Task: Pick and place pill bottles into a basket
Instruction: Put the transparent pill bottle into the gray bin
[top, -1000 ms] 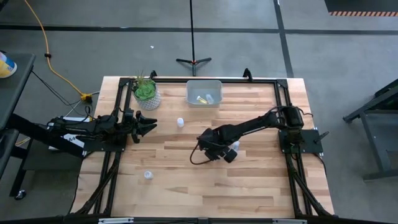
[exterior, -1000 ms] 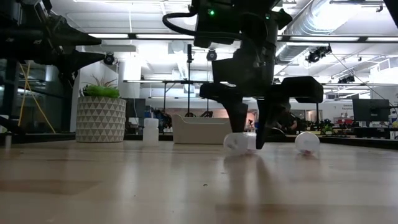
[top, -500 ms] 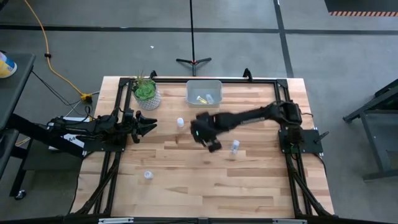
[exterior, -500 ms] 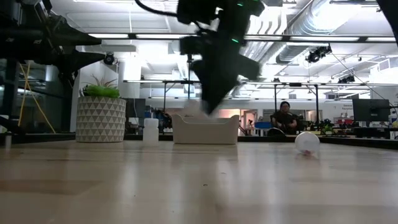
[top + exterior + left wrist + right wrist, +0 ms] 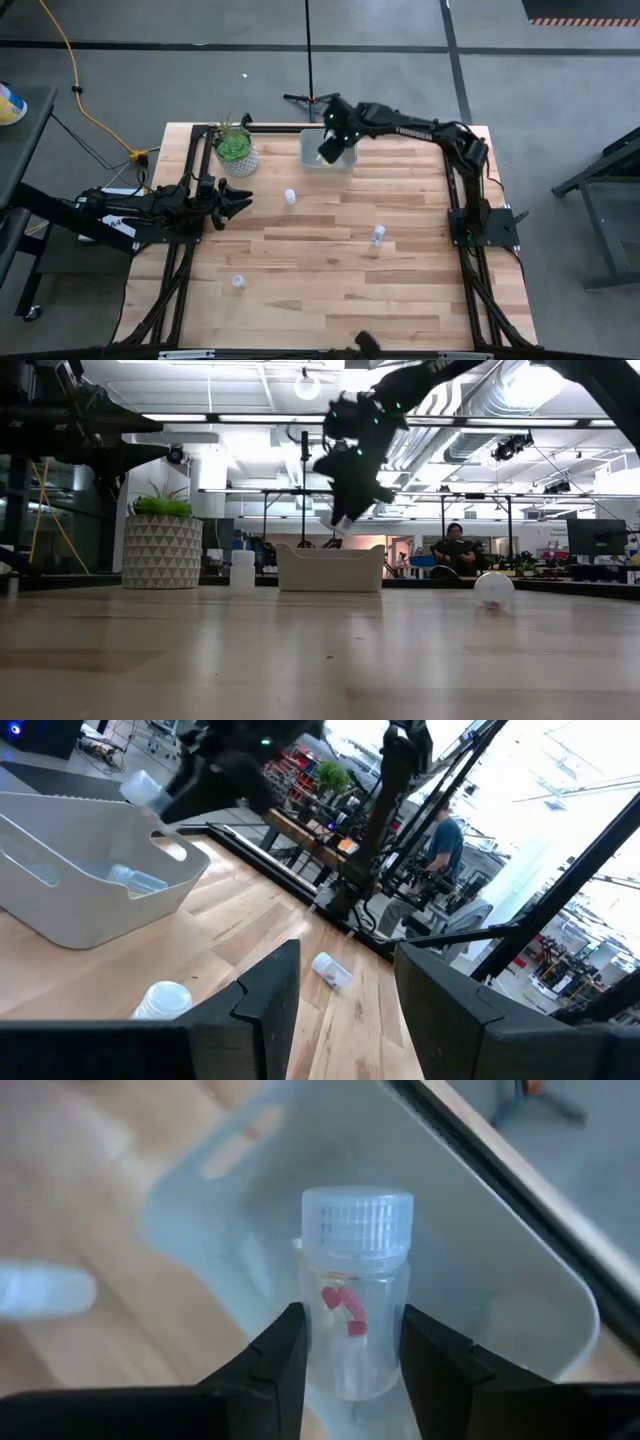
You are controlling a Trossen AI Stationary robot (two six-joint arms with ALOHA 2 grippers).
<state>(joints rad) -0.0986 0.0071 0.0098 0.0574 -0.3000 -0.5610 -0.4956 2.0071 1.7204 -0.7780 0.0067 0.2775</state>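
Observation:
My right gripper (image 5: 330, 148) hangs over the pale grey bin (image 5: 312, 156) at the table's far edge, shut on a small clear-white pill bottle (image 5: 355, 1320); it also shows in the low view (image 5: 340, 520). Bottles lie inside the bin (image 5: 135, 878). Loose bottles rest on the wood: one upright near the bin (image 5: 290, 197), one on its side at centre right (image 5: 377, 236), one at near left (image 5: 239, 282). My left gripper (image 5: 245, 198) waits open by the plant pot, touching nothing. My right gripper pinches the bottle's body (image 5: 350, 1355) between its two fingers, below the ribbed cap (image 5: 357, 1220). The bottle points away from the wrist, cap outward. It is lifted clear, above the bin's inside.
A white patterned pot with a green plant (image 5: 236, 150) stands at the far left, beside the bin. Black frame rails run along the table's edges (image 5: 455, 180). Open wood lies across the table's near half. A person sits in the room beyond (image 5: 457, 550).
My right gripper has shut on a bottle at the table's centre, lifted it clear and carried it up and toward the far edge, over the bin. The bottle lying beside that spot has stayed where it was.

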